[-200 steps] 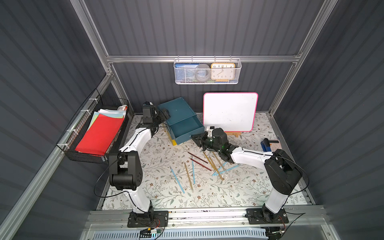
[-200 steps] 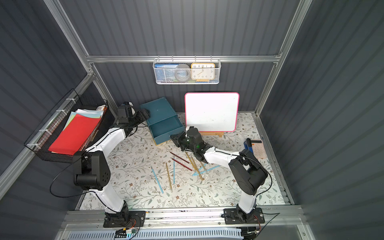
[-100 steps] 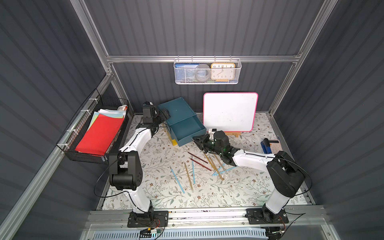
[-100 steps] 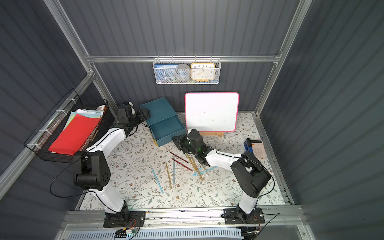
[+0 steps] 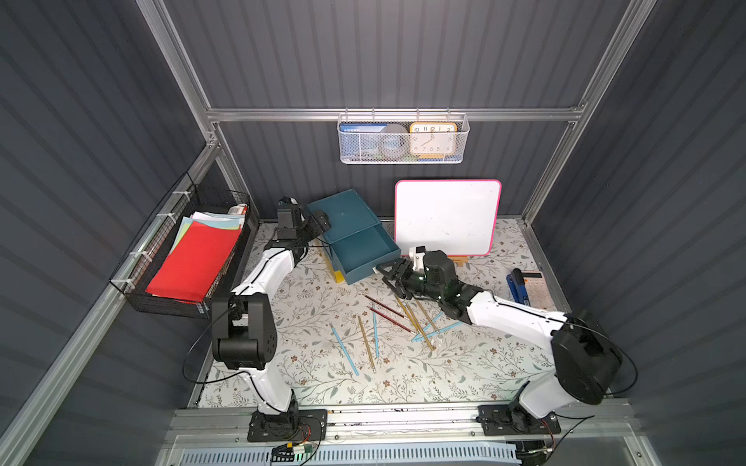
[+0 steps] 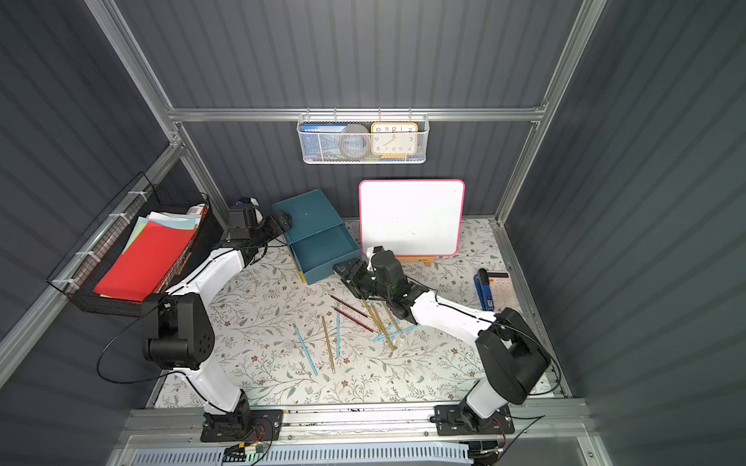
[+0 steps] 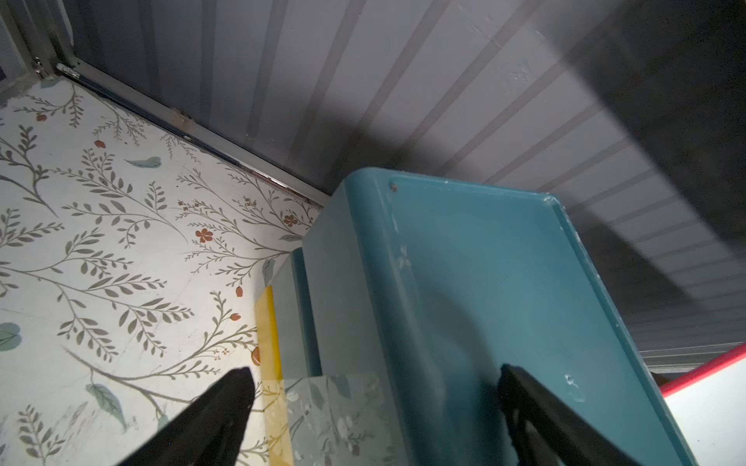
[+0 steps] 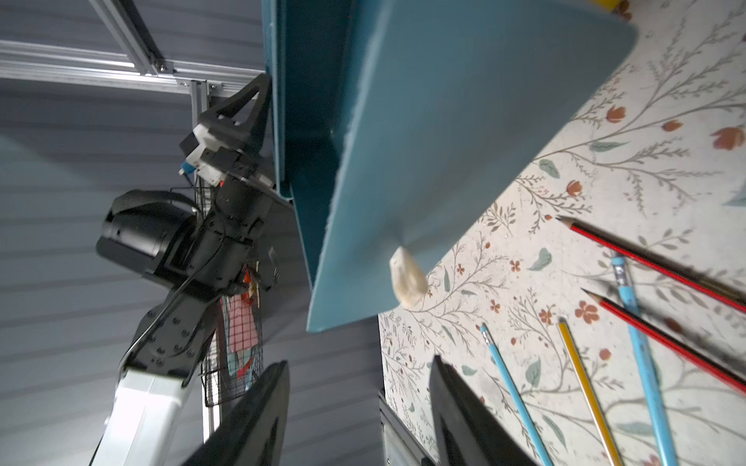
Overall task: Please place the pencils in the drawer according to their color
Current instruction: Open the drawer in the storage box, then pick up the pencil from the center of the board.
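A teal cabinet (image 5: pixel 343 212) stands at the back with its top drawer (image 5: pixel 359 254) pulled out; no pencil shows inside it. Dark red pencils (image 5: pixel 383 307), golden-yellow pencils (image 5: pixel 366 343) and light blue pencils (image 5: pixel 343 350) lie scattered on the floral mat in both top views. My right gripper (image 5: pixel 386 278) is open just in front of the drawer's pale knob (image 8: pixel 407 282), holding nothing. My left gripper (image 5: pixel 319 220) is open at the cabinet's back left corner. In the left wrist view one of its fingers (image 7: pixel 524 387) lies on the cabinet's top and the other is off to the side over the mat.
A pink-framed whiteboard (image 5: pixel 446 218) leans on the back wall to the right of the cabinet. A wire basket of coloured paper (image 5: pixel 193 258) hangs at the left. A calculator and a blue item (image 5: pixel 533 286) lie at the right edge. A yellow lower drawer (image 7: pixel 268 343) pokes out under the cabinet.
My right gripper went from shut to open, let go of the drawer's knob and backed slightly away from it. The left arm has not moved.
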{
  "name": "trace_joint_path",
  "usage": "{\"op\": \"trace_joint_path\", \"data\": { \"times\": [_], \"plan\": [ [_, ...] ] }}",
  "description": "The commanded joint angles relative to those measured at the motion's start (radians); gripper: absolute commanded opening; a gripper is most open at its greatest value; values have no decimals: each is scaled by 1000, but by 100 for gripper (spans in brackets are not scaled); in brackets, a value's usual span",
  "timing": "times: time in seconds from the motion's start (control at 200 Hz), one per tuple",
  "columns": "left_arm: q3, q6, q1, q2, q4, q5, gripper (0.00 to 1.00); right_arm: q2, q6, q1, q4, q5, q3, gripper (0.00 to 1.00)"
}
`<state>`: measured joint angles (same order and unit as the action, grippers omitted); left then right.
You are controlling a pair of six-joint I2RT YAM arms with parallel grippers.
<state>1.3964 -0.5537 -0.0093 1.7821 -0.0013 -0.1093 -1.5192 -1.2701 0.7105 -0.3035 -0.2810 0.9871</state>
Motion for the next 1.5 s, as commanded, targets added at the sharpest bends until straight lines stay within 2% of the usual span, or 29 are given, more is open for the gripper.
{"op": "trace_joint_path", "data": {
  "times": [0.0,0.065,0.09,0.25,0.37,0.54,1.106,1.496],
  "plan": [
    [-10,-6,2,-23,11,-13,100,85,176,-2,260,8,-6,60],
    [-9,-9,2,-26,12,-17,100,121,272,-2,374,23,0,61],
    [-9,-10,2,-28,12,-19,100,129,308,-3,421,68,4,60],
    [-9,-12,2,-35,12,-21,100,138,551,-3,671,166,49,61],
    [-9,-13,2,-36,12,-24,100,109,676,-2,738,223,56,61],
    [-12,-14,2,-35,12,-24,100,6,791,-1,809,210,119,60],
    [-22,-25,2,-36,26,-33,100,-272,873,39,699,244,226,54],
    [-26,-25,2,-35,29,-38,100,-360,891,49,692,250,280,48]
  ]
}}
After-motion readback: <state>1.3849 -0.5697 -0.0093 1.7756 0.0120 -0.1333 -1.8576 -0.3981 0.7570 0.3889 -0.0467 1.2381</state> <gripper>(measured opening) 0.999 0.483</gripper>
